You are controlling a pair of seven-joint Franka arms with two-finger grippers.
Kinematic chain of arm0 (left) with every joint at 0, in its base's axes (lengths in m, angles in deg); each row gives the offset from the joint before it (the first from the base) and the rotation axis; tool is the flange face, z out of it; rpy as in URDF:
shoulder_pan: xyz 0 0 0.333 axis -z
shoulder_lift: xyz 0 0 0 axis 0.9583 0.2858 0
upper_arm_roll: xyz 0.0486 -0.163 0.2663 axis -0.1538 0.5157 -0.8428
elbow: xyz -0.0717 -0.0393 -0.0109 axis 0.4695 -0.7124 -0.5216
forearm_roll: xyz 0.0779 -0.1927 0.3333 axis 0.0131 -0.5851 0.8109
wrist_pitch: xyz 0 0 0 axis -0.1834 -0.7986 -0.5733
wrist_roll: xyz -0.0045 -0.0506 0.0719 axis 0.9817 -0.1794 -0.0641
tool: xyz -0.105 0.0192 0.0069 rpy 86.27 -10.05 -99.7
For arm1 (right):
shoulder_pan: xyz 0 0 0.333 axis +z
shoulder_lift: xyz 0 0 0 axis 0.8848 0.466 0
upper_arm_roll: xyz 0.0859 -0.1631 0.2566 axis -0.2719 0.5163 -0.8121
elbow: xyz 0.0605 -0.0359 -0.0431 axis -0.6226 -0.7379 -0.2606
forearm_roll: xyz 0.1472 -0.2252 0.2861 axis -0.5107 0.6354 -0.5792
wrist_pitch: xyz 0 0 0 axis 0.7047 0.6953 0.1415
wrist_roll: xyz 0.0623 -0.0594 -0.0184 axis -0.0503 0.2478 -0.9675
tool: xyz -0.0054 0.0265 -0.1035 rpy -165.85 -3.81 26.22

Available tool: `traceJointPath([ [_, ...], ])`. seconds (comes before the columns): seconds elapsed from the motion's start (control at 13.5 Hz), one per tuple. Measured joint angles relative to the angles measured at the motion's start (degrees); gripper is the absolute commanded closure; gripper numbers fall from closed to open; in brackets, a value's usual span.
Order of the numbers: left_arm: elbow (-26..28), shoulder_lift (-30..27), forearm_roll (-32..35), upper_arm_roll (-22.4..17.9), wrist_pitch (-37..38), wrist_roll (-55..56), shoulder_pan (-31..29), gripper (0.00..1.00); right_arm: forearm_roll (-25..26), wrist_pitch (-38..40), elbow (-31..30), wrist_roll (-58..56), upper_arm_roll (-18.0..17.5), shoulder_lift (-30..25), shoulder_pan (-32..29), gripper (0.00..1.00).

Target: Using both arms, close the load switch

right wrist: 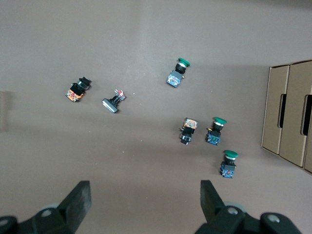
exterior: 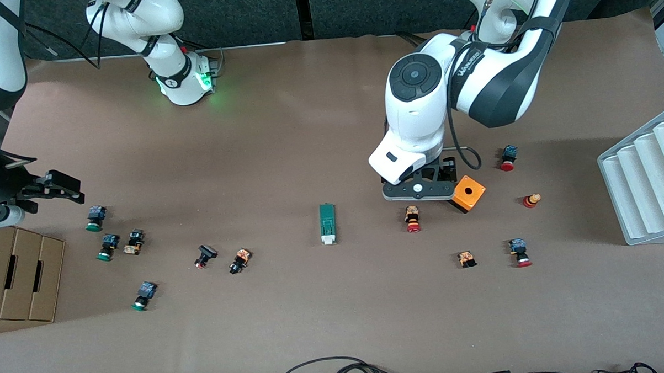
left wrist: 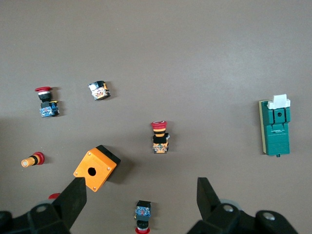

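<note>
Currently the load switch (exterior: pixel 328 224) is lying flat on the brown table (exterior: pixel 325 319) near its middle, its long axis running toward and away from the front camera. Its white sliding piece (exterior: pixel 328 239) is pointing at the front camera; the green body is pointing at the robot bases. No writing on the switch is legible. White lettering on the left arm's black band (exterior: pixel 463 66) is showing, too small to read.

The left gripper (left wrist: pixel 139 195) is hovering with fingers spread, over the orange cube (exterior: pixel 468 193) toward the left arm's end from the load switch. The right gripper (right wrist: pixel 145 200) is hovering with fingers spread near the cardboard box (exterior: pixel 20 274), well apart from the load switch, over green-capped push buttons (right wrist: pixel 228 163).
</note>
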State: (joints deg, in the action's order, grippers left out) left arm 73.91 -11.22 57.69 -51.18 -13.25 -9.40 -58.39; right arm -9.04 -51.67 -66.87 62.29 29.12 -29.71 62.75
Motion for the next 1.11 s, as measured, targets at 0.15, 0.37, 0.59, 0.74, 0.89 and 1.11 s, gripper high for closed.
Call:
traceJointPath([
  [0.15, -0.01, -0.01, 0.0, 0.0, -0.01, 0.0, 0.0, 0.0, -0.01, 0.14, 0.02, 0.0, -0.01, -0.09, 0.0, 0.0],
  [0.37, -0.56, -2.22, -5.73, -2.6, 5.18, -6.79, -1.1, 0.0, -0.03, 0.5, 0.07, 0.0, 0.0, -0.21, 0.0, 0.0],
  [0.59, 1.48, -11.75, -11.94, -5.82, 9.09, -17.95, -9.44, 0.0, -0.03, 0.76, 0.09, 0.0, 0.03, -0.27, -0.01, 0.0],
  [0.74, 3.14, -13.38, -12.2, -5.61, 9.1, -18.16, -9.24, 0.0, -0.03, 0.78, 0.09, 0.0, 0.03, -0.28, -0.01, 0.0],
  [0.89, 3.95, -13.42, -12.19, -7.09, 8.96, -19.86, -8.7, 0.0, -0.03, 0.8, 0.09, 0.0, 0.03, -0.29, -0.01, 0.0],
  [1.11, 4.82, -15.16, -12.55, -14.29, 8.94, -27.83, -10.34, 0.0, -0.04, 0.81, 0.09, 0.0, 0.0, -0.34, 0.0, 0.0],
])
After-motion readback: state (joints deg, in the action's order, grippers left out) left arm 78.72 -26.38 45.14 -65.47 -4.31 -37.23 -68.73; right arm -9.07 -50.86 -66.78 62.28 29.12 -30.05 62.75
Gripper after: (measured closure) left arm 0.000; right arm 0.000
